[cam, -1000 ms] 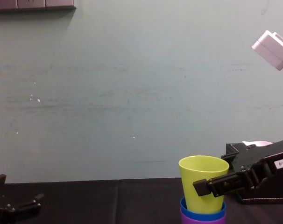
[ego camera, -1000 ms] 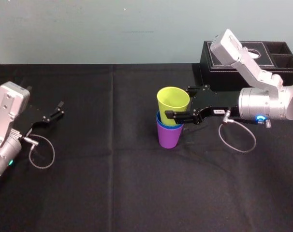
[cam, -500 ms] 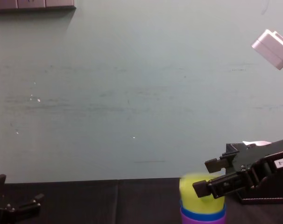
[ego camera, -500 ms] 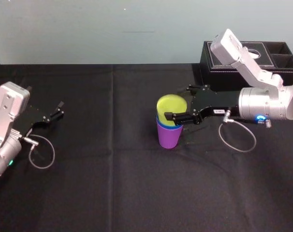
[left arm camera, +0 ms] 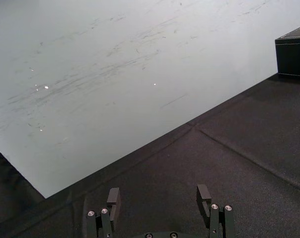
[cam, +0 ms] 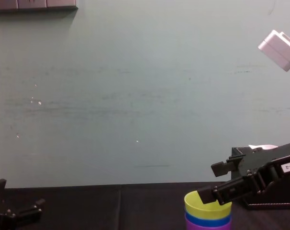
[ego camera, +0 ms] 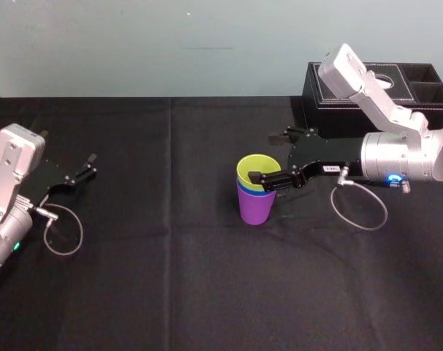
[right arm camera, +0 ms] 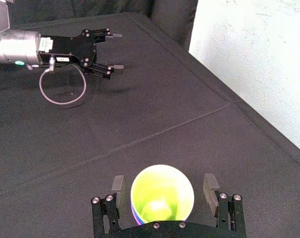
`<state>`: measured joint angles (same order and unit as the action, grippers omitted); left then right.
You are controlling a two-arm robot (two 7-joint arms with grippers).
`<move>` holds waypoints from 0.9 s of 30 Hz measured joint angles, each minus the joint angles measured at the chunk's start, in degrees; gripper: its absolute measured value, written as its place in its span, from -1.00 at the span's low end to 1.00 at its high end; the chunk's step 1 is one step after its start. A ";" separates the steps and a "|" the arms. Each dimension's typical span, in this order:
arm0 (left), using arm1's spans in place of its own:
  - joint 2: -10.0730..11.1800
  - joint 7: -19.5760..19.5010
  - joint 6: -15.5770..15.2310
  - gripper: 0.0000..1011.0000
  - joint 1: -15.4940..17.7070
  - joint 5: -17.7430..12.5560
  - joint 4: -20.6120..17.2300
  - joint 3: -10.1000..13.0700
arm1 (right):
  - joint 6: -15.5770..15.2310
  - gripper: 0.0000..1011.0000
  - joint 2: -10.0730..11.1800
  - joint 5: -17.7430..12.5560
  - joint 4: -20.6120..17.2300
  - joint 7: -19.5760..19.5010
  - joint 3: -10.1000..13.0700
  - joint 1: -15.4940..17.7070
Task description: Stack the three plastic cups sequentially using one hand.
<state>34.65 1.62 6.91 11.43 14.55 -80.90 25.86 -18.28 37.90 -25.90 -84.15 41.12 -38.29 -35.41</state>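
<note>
Stack: a yellow-green tapered plastic cup sits nested in a blue plastic cup, itself inside a purple plastic cup. Of the blue one only a rim band shows.
Stack place: upright on the black cloth-covered bench, just to the 3 o'clock side of its centre.
Right gripper: reaches in from 3 o'clock of the stack at rim height. Its jaws are spread wide, one finger at 12 o'clock of the yellow-green rim and the other at 6 o'clock. The right wrist view shows a narrow gap on each side, so it grips nothing.
Left gripper: parked near the 9 o'clock edge of the bench, jaws open and empty, well apart from the cups.
Black tissue box: at 1 o'clock of the stack, behind the right arm and apart from the cups.
Progress: all three cups look nested, so the stacking itself seems done. What is left, by my reading, is getting the gripper clear.
Risk, clipped rim: the fingers flank the top cup closely. A retreat that drifts toward 12 or 6 o'clock instead of straight back to 3 o'clock could catch the rim and tip the light, empty stack.
Risk, lifted cup: rising with a finger brushing the tapered wall could drag the yellow-green cup up out of its seat.
Risk, closing: any jaw closure now would pinch the rim and pull the stack along.
</note>
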 joint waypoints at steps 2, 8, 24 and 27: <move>0.00 0.00 0.00 1.00 0.00 0.00 0.00 0.00 | 0.00 0.98 0.00 0.00 0.00 0.00 0.00 0.00; 0.00 0.00 0.00 1.00 0.00 0.00 0.00 0.00 | -0.01 0.98 0.00 0.00 0.00 0.00 0.00 0.00; 0.00 0.00 0.00 1.00 0.00 0.00 0.00 0.00 | 0.42 0.98 2.48 -0.74 -4.10 -4.20 4.22 3.22; 0.00 0.00 0.00 1.00 0.00 0.00 0.00 0.00 | 0.54 0.98 3.11 -1.23 -4.99 -6.21 5.97 4.82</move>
<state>34.65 1.62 6.91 11.43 14.55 -80.90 25.86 -17.73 41.01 -27.13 -89.14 34.91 -32.32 -30.58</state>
